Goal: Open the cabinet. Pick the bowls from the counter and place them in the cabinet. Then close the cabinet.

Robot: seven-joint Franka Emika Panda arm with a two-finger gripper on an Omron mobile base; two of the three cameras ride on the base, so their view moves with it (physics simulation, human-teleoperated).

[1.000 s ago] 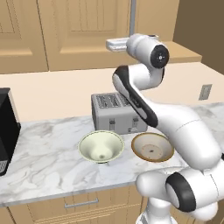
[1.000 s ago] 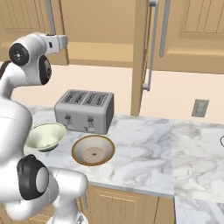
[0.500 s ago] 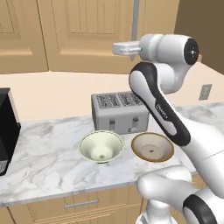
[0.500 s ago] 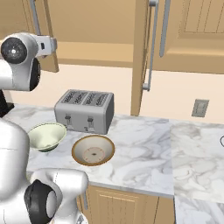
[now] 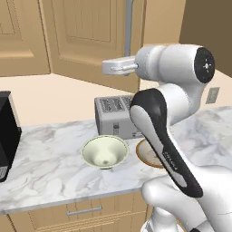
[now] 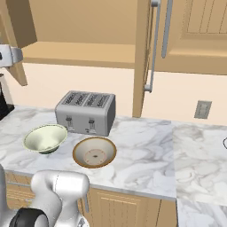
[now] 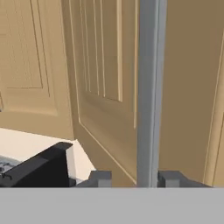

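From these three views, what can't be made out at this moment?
- Brown-rimmed bowl: mostly hidden by the arm in the left base view.
- Cabinet interior: its upper part is cut off by the top edge in the right base view.
- Hand: contact with the handle is unclear.

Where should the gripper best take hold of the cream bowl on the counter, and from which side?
Probably the rim of the cream bowl, from straight above: it sits upright and open, its wall thin enough for one finger inside and one outside. Take the front edge, away from the toaster.

Brown-rimmed bowl half hidden behind the arm, black appliance cut by the left edge
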